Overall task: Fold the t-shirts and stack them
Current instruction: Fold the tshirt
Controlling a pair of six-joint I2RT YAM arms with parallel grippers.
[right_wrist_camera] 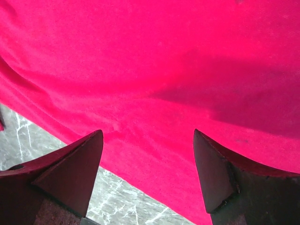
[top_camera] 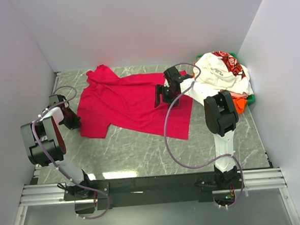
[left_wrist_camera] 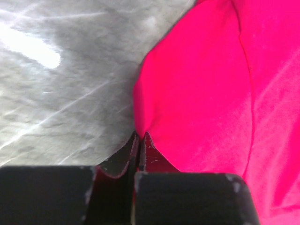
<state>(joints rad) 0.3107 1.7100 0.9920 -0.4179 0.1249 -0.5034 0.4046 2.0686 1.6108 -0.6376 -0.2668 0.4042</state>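
The crimson t-shirt (top_camera: 129,101) is lying spread across the grey marbled table (top_camera: 142,154), mostly flat but rumpling at its far left corner. The left gripper (left_wrist_camera: 139,138) is sitting low at the shirt's left edge with its fingers pressed together. A small tuck of red cloth is running up into the pinch, so it looks to be clamping the shirt there, though I cannot tell whether on hem or sleeve. The right gripper (right_wrist_camera: 147,136) is hovering over the shirt's right half. Its jaws are standing wide apart with nothing between them, and the cloth's near edge is showing just beneath. Off the shirt's far right corner a heap is waiting, with a white t-shirt (top_camera: 219,71) in red-and-black print on top and an orange one (top_camera: 241,105) poking out below.

To my eye the crimson shirt is going to handle as light, thin, limp cloth. It is neither fragile nor slippery in the pads, but it is likely to slide over that polished top. With no stiffness, one pinch alone is going to drag it into a twist. The safer hold is a second pinch on an edge or corner over on the shirt's right side, catching both layers and not the flat middle.
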